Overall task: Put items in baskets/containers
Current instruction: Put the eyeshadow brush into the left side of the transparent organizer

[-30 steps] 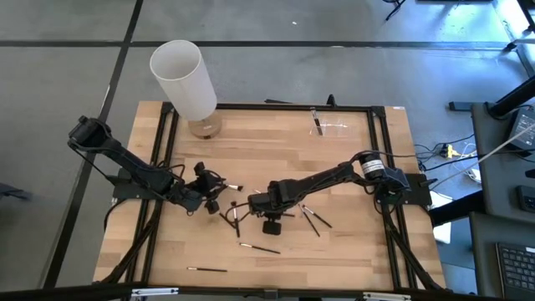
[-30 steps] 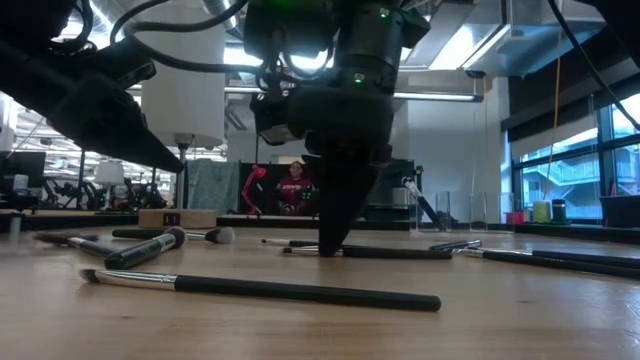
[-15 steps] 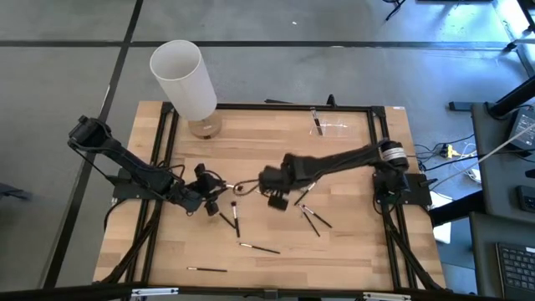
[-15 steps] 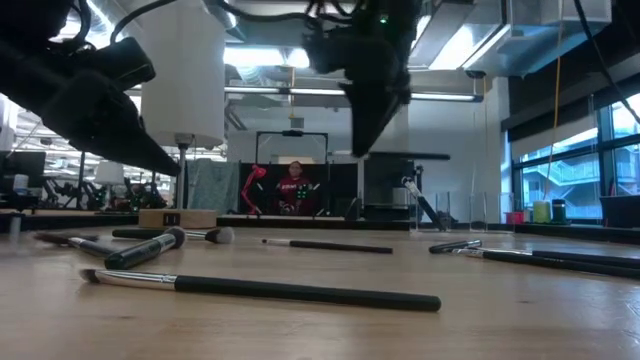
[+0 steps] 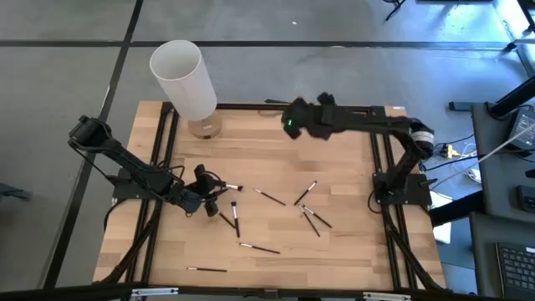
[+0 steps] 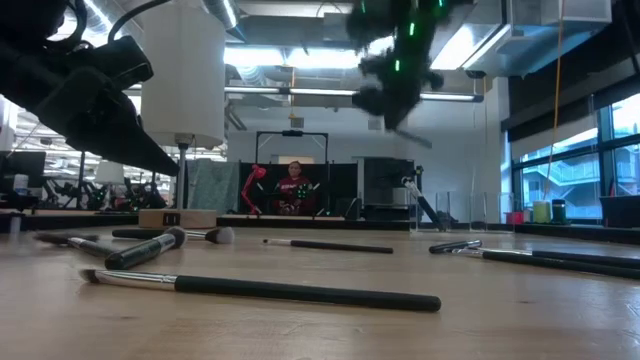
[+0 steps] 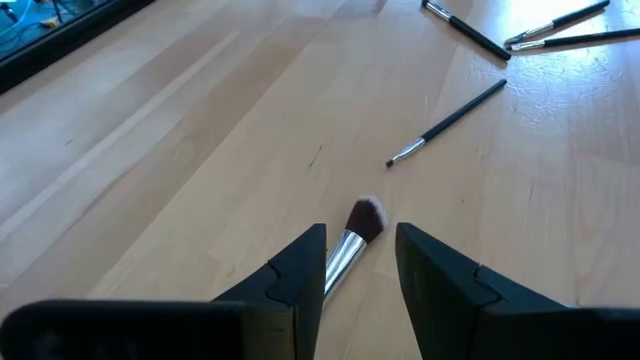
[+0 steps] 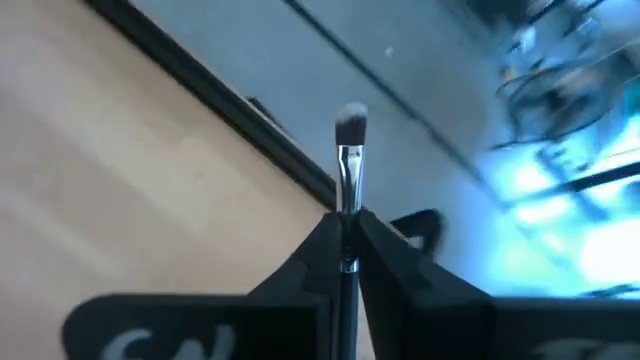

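My right gripper [image 5: 289, 115] is high over the table's far edge, shut on a thin makeup brush [image 8: 350, 150] with a silver ferrule and a grey tuft. In the low view it [image 6: 398, 70] shows blurred, well above the table. The clear holder is hidden under the right arm. My left gripper [image 5: 219, 189] is low at the table's left middle and open. Its fingers [image 7: 300, 265] stand on either side of a brush with a pinkish tuft [image 7: 363, 217] that lies flat on the wood. Several more brushes [image 5: 269, 197] [image 5: 311, 219] [image 5: 259, 247] lie scattered. My right gripper pinches the brush by its handle just behind the ferrule [image 8: 349, 205], between the two fingers. The brush lies along the fingers, with ferrule and tuft sticking out past the tips. It is lifted clear of the table.
A tall white cylinder [image 5: 184, 77] stands at the far left corner on a small wooden base [image 5: 203, 127]. A black frame [image 5: 378, 167] runs along the table's edges. Loose brushes [image 6: 260, 288] [image 6: 325, 245] lie near the low camera. A person [image 6: 293, 188] sits far behind the table.
My right gripper has risen from among the brushes at the table's middle with one brush in its fingers. It has swung up and toward the far right edge, turning as it went. The left arm has kept still.
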You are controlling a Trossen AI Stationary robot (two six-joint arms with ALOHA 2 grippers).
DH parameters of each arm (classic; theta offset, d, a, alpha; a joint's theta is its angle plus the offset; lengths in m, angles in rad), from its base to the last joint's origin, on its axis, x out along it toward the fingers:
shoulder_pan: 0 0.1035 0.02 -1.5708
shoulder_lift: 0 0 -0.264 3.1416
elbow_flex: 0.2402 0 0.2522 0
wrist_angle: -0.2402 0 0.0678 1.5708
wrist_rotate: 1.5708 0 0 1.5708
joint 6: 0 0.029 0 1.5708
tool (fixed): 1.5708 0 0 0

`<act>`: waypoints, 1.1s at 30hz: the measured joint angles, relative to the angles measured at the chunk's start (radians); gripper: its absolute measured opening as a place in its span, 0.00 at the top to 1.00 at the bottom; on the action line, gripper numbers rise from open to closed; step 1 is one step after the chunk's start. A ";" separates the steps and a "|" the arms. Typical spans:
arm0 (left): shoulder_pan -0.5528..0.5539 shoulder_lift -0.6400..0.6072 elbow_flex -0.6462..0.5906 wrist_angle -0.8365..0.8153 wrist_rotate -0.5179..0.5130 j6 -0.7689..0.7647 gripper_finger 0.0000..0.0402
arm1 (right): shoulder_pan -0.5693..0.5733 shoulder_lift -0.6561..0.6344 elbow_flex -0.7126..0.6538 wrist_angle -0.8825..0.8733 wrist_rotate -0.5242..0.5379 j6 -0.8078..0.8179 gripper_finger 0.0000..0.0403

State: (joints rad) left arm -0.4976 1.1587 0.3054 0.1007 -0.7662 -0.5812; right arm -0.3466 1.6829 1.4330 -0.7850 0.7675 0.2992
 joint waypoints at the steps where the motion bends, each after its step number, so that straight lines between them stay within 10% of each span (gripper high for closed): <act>1: 0.000 0.000 0.000 0.000 0.000 0.000 0.71 | -0.038 -0.007 -0.045 0.072 -0.035 -0.018 0.92; 11: -0.006 0.003 0.000 -0.009 0.026 -0.023 0.71 | -0.222 -0.066 -0.370 0.632 -0.165 -0.132 0.92; 33: -0.027 0.125 0.000 0.008 0.004 -0.117 0.71 | -0.154 -0.133 -0.470 0.609 -0.161 -0.068 0.92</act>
State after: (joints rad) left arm -0.5251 1.2835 0.3050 0.1086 -0.7620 -0.6979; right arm -0.5007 1.5495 0.9630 -0.1757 0.6067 0.2312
